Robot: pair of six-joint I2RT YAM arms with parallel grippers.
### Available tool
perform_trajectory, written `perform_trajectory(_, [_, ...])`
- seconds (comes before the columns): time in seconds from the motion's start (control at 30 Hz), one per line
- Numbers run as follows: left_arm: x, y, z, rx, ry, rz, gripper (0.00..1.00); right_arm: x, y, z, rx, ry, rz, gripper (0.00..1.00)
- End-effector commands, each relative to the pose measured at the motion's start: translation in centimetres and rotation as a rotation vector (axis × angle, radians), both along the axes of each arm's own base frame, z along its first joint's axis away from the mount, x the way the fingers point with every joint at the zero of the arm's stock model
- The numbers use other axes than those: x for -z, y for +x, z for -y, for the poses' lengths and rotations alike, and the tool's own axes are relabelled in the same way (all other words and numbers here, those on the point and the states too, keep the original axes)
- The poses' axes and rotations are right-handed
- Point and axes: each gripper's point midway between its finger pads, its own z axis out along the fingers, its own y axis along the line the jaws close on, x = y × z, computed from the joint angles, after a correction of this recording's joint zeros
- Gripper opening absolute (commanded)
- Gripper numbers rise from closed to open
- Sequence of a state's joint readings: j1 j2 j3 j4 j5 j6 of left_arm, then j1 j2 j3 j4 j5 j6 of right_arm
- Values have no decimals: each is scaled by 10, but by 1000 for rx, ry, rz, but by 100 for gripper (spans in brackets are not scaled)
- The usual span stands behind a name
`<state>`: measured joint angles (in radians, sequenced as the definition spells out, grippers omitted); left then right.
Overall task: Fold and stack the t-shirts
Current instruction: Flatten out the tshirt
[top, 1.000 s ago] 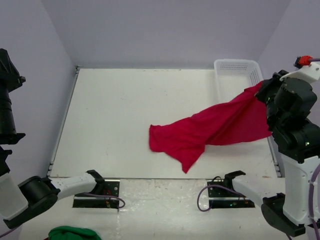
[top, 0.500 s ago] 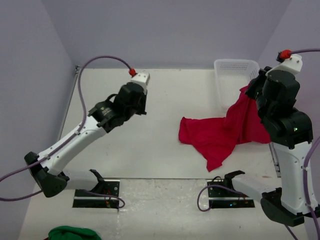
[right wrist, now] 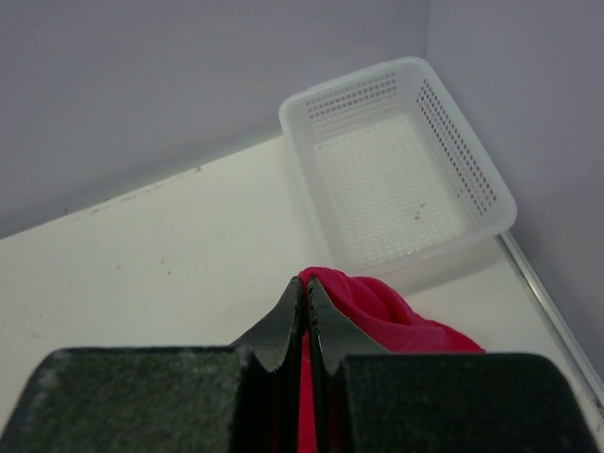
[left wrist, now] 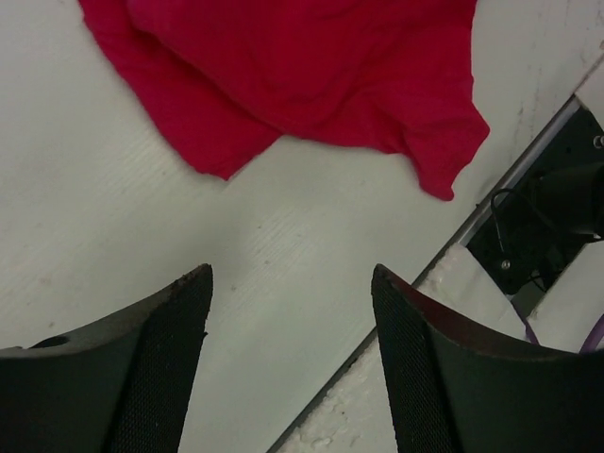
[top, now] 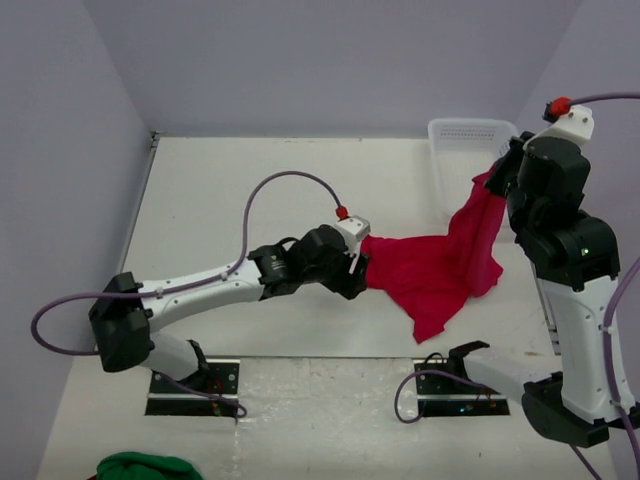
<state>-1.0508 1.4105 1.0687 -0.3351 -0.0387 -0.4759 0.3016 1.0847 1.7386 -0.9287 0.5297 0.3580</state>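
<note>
One red t-shirt lies crumpled on the white table at centre right. One corner is pulled up toward the basket. My right gripper holds that raised corner, and in the right wrist view its jaws are pinched shut on the red t-shirt. My left gripper is low over the table at the shirt's left edge. In the left wrist view it stands open with only bare table between its fingers, and the t-shirt lies just beyond them.
A white mesh basket sits in the far right corner, seen empty in the right wrist view. A green cloth lies off the table at the near left. Arm mounts and purple cables line the front edge. Walls close in all around.
My left arm has swung in and come down to the shirt's left edge, and its jaws have opened. My right arm has kept hold of the shirt, which has slid to the right.
</note>
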Motion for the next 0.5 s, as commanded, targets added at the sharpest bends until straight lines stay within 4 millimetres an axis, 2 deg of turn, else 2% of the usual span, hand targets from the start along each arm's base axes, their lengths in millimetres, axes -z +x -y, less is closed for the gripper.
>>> perform_trajectory(0.0, [3, -10, 56, 131, -76, -10, 70, -3, 3, -5, -23, -6, 11, 0])
perform_trajectory(0.03, [8, -15, 65, 162, -70, -19, 70, -3, 3, -5, -24, -4, 9, 0])
perform_trajectory(0.07, [3, -20, 81, 197, -80, -9, 71, -2, 4, -6, -25, -4, 5, 0])
perform_trajectory(0.1, [24, -21, 91, 222, -37, -21, 73, 0, 5, -6, -26, -5, 1, 0])
perform_trajectory(0.13, [30, -25, 99, 249, -30, -27, 73, 3, 6, -7, -26, -5, -7, 0])
perform_trajectory(0.17, [26, -30, 114, 278, -43, -25, 73, 3, 5, -6, -25, -6, -5, 0])
perform_trajectory(0.2, [44, -34, 122, 293, -14, -49, 72, 3, 5, -6, -25, -7, -6, 0])
perform_trajectory(0.27, [43, -45, 140, 342, -35, -69, 70, 4, 5, -5, -21, -11, -9, 0])
perform_trajectory(0.3, [54, -48, 146, 356, -25, -86, 69, 4, 4, -4, -15, -14, -10, 0])
perform_trajectory(0.37, [50, -56, 160, 402, -61, -107, 68, 4, 3, -4, -14, -15, -10, 0])
perform_trajectory(0.4, [58, -58, 163, 405, -59, -130, 67, 4, 3, -3, -11, -16, -11, 0])
perform_trajectory(0.47, [58, -62, 169, 425, -77, -154, 66, 4, 3, -2, -9, -15, -12, 0])
